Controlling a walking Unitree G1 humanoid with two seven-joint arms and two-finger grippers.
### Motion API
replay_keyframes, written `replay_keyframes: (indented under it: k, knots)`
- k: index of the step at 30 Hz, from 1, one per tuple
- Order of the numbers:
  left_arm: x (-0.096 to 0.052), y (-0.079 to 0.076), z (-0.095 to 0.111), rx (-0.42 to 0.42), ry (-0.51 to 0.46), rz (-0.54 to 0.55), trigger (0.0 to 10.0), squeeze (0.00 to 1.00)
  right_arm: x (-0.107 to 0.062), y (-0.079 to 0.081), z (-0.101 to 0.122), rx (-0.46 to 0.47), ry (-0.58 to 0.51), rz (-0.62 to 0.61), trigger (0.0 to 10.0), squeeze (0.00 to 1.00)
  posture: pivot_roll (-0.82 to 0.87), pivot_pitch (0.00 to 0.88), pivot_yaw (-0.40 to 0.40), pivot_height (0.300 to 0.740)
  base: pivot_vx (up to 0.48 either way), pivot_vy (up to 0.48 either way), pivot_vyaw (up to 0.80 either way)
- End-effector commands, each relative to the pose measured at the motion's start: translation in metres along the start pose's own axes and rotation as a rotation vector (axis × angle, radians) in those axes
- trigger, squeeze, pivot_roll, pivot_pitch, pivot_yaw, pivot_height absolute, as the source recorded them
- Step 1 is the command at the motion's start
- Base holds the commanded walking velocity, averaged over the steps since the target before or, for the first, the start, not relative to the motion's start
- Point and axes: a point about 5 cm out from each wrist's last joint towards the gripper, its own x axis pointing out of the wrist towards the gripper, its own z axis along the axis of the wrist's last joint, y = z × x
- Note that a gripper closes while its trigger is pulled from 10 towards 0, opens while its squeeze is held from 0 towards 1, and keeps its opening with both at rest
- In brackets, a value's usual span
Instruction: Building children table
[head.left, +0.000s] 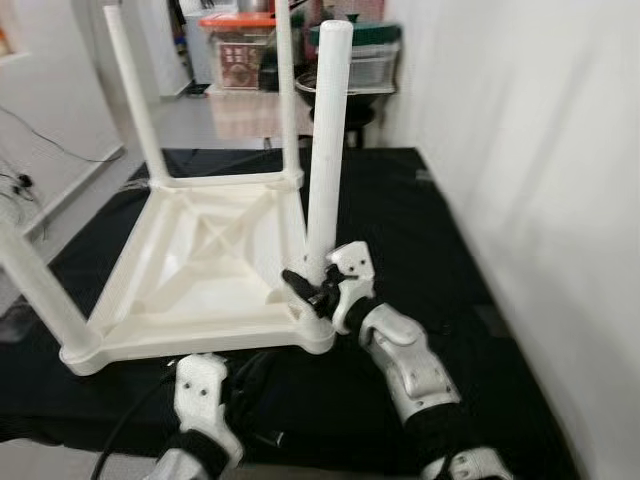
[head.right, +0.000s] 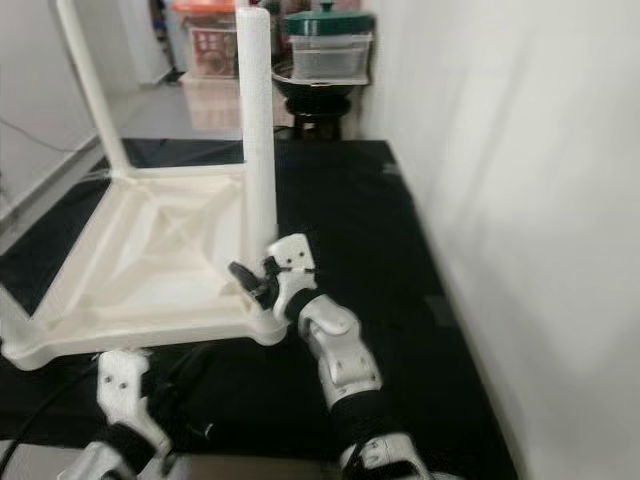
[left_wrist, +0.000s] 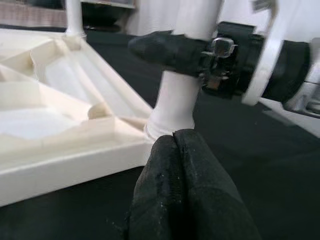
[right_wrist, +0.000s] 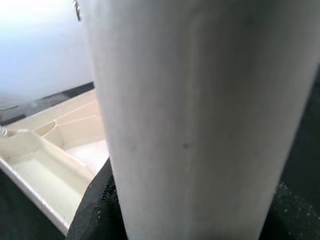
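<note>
A white children's table (head.left: 200, 262) lies upside down on a black mat (head.left: 430, 230) with its legs pointing up. My right gripper (head.left: 312, 285) is shut on the near right leg (head.left: 325, 150), low down just above its socket at the table's corner. That leg (right_wrist: 190, 125) is very close in the right wrist view, with a black finger (right_wrist: 95, 205) beside it. My left gripper (left_wrist: 174, 136) hovers low over the mat just in front of that corner, shut with nothing in it. The left wrist view looks up at the right gripper (left_wrist: 200, 52) clasping the leg (left_wrist: 175, 100).
Three other legs stand at the back left (head.left: 135, 95), back right (head.left: 287, 90) and near left (head.left: 40, 290). A white wall (head.left: 540, 150) runs along the right. Storage boxes (head.left: 240, 45) and a green-lidded tub (head.left: 365, 50) stand behind the mat.
</note>
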Motion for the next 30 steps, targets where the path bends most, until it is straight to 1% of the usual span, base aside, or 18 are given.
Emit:
replay_keyframes:
  k: [1,3,4,5,6,8,9,11,13,16,17,18,19,24,25,28,29,30]
  knots:
    - [-0.001,0.003,-0.003,0.009,0.019,0.009,10.0,0.0,-0.003,0.004,-0.026,0.036,0.117,0.013,0.0,0.0,-0.01,0.0,0.002,0.74,0.0,0.0,0.0]
    - [0.0,0.004,-0.002,0.01,0.012,0.023,10.0,0.0,-0.003,0.005,-0.025,0.025,0.115,0.018,0.0,0.0,0.0,0.0,0.001,0.74,0.0,0.0,0.0]
    - [0.0,0.005,-0.002,0.01,0.007,0.034,10.0,0.0,-0.003,0.002,-0.024,0.018,0.117,-0.004,4.5,0.0,0.0,0.0,0.001,0.74,0.0,0.0,0.0]
    - [0.001,0.005,-0.002,0.009,0.006,0.035,10.0,0.0,-0.003,0.002,-0.022,0.043,0.113,0.0,10.0,0.0,-0.01,0.0,0.002,0.74,0.0,0.0,0.0]
    - [0.001,0.005,-0.002,0.009,0.006,0.035,10.0,0.0,-0.003,0.002,-0.022,0.043,0.113,0.0,10.0,0.0,-0.01,0.0,0.002,0.74,0.0,0.0,0.0]
    - [0.002,0.005,-0.003,0.002,0.011,0.023,10.0,0.0,-0.003,0.008,-0.015,0.08,0.097,0.073,10.0,1.0,-0.01,0.0,0.004,0.74,0.0,0.0,0.0]
    - [0.003,0.005,-0.003,0.001,0.011,0.019,10.0,0.0,-0.003,0.016,-0.007,0.078,0.074,0.184,10.0,1.0,-0.01,0.0,0.004,0.74,0.0,0.0,0.0]
    - [0.003,0.005,-0.003,0.0,0.011,0.018,10.0,0.0,-0.003,0.021,-0.002,0.071,0.061,0.259,10.0,1.0,-0.01,0.0,0.004,0.74,0.0,0.0,0.0]
    - [0.004,0.004,-0.003,-0.001,0.01,0.017,10.0,0.0,-0.004,0.022,0.015,0.027,-0.001,0.457,10.0,1.0,0.0,0.0,0.002,0.74,0.0,0.0,0.0]
    - [0.005,0.003,-0.003,-0.002,0.009,0.016,10.0,0.0,-0.006,0.019,0.022,-0.022,-0.02,0.553,10.0,1.0,0.0,0.0,-0.004,0.74,0.0,0.0,0.0]
    - [0.005,0.003,-0.003,-0.003,0.008,0.016,10.0,0.0,-0.007,0.015,0.028,-0.061,-0.026,0.637,10.0,0.77,0.01,0.0,-0.007,0.74,0.0,0.0,0.0]
    - [0.005,0.003,-0.003,-0.003,0.008,0.016,10.0,0.0,-0.007,0.015,0.028,-0.061,-0.026,0.637,10.0,0.77,0.01,0.0,-0.007,0.74,0.0,0.0,0.0]
    - [0.006,0.002,-0.003,-0.003,0.007,0.016,10.0,0.0,-0.007,0.011,0.032,-0.085,-0.017,0.695,10.0,0.0,0.01,0.0,-0.007,0.74,0.0,0.0,0.0]
    - [0.005,0.001,-0.003,-0.004,0.005,0.017,10.0,0.0,0.0,-0.002,0.041,-0.099,0.01,0.793,10.0,0.0,0.02,0.0,-0.011,0.74,0.0,0.0,0.0]
    - [0.005,0.001,-0.004,-0.002,0.006,0.016,10.0,0.0,0.003,-0.006,0.043,-0.078,0.039,0.82,8.5,0.0,0.03,0.0,-0.014,0.74,0.0,0.0,0.0]
    - [0.005,0.001,-0.004,-0.002,0.006,0.016,10.0,0.0,0.003,-0.006,0.043,-0.078,0.039,0.82,8.5,0.0,0.03,0.0,-0.014,0.74,0.0,0.0,0.0]
    - [0.005,0.001,-0.004,-0.002,0.006,0.017,10.0,0.0,0.004,-0.008,0.043,-0.062,0.056,0.827,3.8,0.0,0.03,0.0,-0.014,0.74,0.0,0.0,0.0]
    - [0.005,0.001,-0.004,-0.002,0.006,0.017,10.0,0.0,0.004,-0.008,0.043,-0.062,0.056,0.827,3.8,0.0,0.03,0.0,-0.014,0.74,0.0,0.0,0.0]
